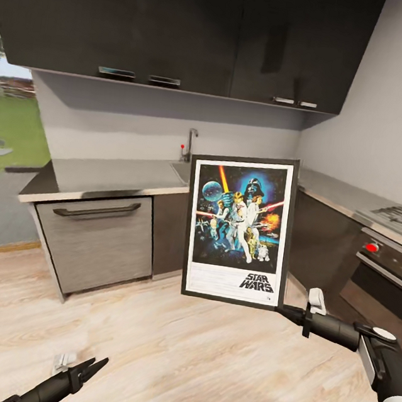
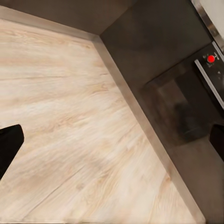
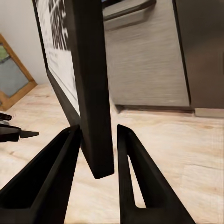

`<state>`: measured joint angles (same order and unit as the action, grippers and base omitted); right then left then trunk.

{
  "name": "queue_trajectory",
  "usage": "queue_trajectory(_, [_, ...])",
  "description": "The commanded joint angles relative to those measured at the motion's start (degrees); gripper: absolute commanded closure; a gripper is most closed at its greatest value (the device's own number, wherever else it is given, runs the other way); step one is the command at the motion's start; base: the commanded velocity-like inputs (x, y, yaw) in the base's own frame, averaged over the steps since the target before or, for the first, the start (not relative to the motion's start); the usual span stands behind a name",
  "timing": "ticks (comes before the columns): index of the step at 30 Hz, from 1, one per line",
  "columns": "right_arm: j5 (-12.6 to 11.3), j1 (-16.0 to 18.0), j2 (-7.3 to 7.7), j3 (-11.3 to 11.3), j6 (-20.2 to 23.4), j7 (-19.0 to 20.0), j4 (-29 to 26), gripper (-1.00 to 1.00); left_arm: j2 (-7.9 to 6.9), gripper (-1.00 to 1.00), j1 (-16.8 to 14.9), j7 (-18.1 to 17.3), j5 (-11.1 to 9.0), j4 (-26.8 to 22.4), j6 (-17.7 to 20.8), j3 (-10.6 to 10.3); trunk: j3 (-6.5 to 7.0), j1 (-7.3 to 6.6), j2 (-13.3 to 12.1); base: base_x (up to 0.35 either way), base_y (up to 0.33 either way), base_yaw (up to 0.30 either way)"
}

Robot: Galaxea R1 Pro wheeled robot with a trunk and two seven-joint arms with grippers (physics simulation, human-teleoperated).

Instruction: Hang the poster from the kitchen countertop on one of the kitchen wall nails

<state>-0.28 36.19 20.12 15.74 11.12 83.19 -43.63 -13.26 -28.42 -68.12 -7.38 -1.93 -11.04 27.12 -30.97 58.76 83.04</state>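
Left gripper [image 1: 95, 365] low over wood floor [image 1: 204, 366], fingers apart, holding nothing. Poster [image 1: 238, 228] upright in mid-air before the kitchen countertop [image 1: 115, 177] and sink. Right gripper [image 1: 283, 310] clamped on poster's lower right corner; oven [image 1: 384, 276] far right.

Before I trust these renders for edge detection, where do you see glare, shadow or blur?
Head view: soft sheen on the kitchen countertop, shadow under the wall cabinets. Right wrist view: the poster edge looms blurred. Left wrist view: oven front smeared.
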Motion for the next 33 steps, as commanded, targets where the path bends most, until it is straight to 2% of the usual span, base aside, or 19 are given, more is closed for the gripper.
queue_trajectory(1, [-0.05,0.02,0.01,0.08,0.61,0.22,-0.04,1.0,-0.01,-1.0,-0.06,-0.08,-0.53,0.09,-0.3,-0.49,-0.06,-0.03,0.04,-0.25,0.154,0.277])
queue_trajectory(33, [-0.05,0.02,0.01,0.08,0.56,0.22,-0.03,1.0,-0.01,-1.0,-0.06,-0.08,-0.53,0.09,-0.21,-0.49,-0.06,-0.03,0.04,-0.258,0.161,0.278])
